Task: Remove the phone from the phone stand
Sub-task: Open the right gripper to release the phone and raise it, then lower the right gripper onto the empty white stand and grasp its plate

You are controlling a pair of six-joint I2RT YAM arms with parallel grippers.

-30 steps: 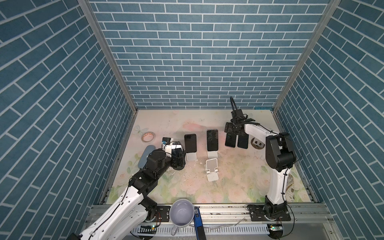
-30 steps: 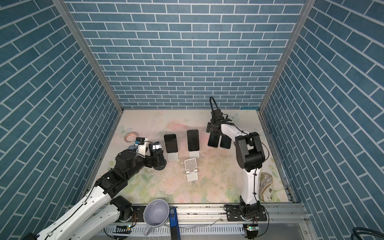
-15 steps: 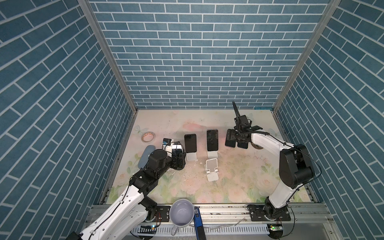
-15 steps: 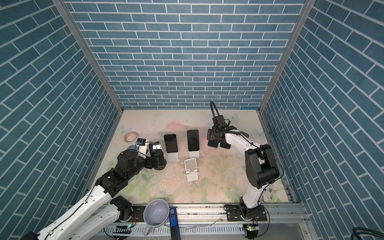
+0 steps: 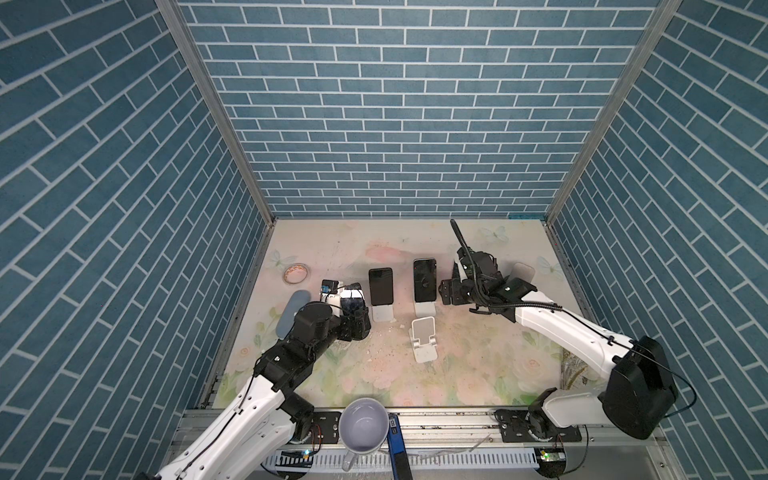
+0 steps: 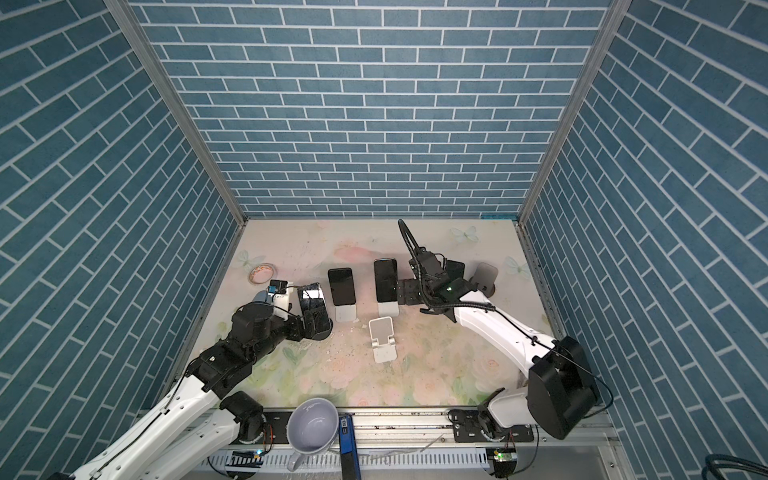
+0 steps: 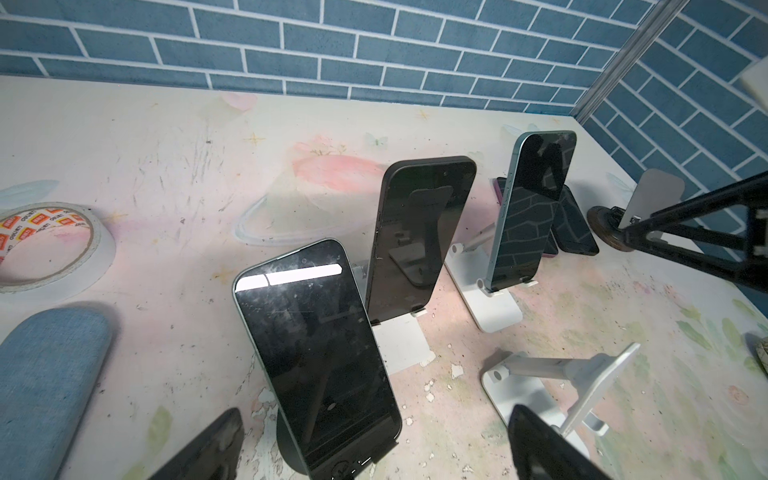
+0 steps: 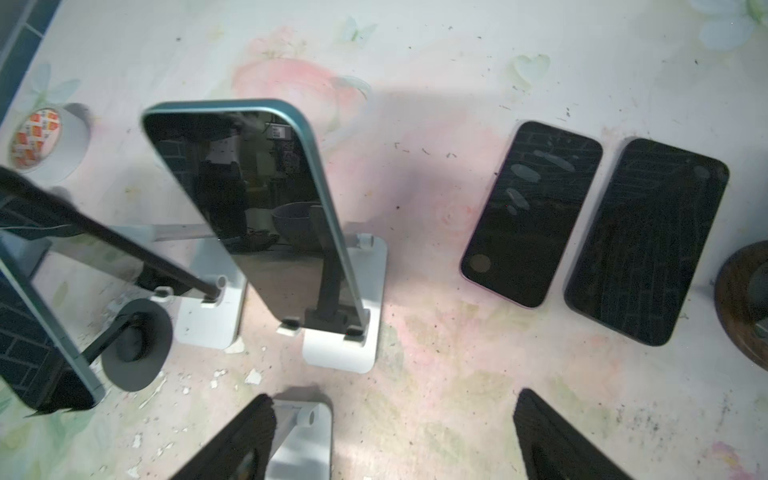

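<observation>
Floral tabletop [image 5: 457, 374]: L fingers [image 7: 208, 449] apart, flanking phone [image 7: 316, 353] on stand [image 7: 289, 451].

I note a roll of tape [image 5: 295, 273] lying flat near the left edge of the tabletop [image 5: 478, 374], with a blue fabric pad [image 5: 289, 316] just in front of it. Pale flakes [image 7: 456, 370] litter the floral surface. A pale mug [image 5: 363, 428] sits at the front rail, mouth upward. Blue brick walls [image 5: 395, 104] enclose three sides.

Left pincer [image 7: 376, 446] and right pincer [image 8: 392, 436] both gape wide, hovering low
</observation>
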